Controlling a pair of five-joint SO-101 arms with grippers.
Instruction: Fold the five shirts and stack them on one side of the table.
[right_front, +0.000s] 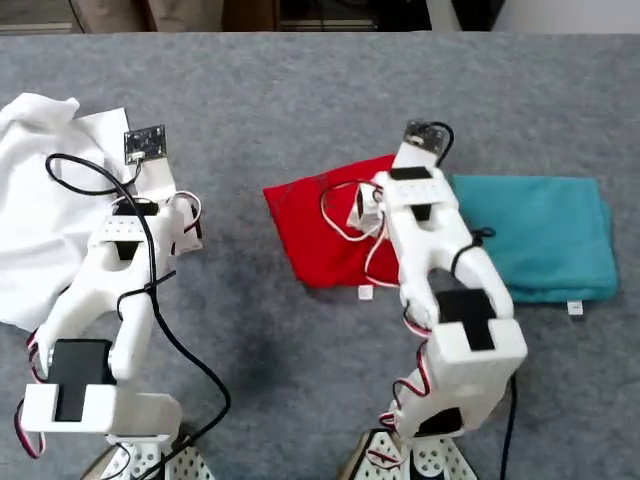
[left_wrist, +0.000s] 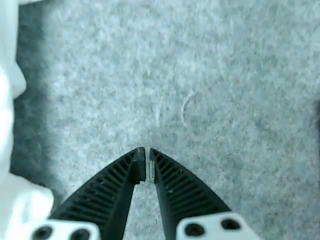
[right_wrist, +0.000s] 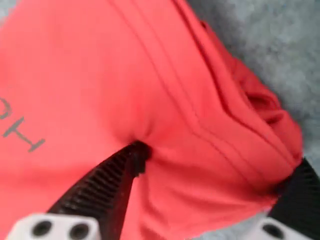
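Right jaws spread over red shirt (right_wrist: 190, 90) (grey lettering).

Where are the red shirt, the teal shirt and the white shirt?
red shirt (right_front: 312, 228), high view, middle of its visible cloth.
teal shirt (right_front: 540, 235), high view, middle of its folded top.
white shirt (right_front: 35, 215), high view, middle of the crumpled cloth.

Table: grey fuzzy felt tabletop (right_front: 300, 100) is lying flat, spreading from edge to edge.
Behind: tan-and-dark strip of room (right_front: 200, 14) is running along the far edge.
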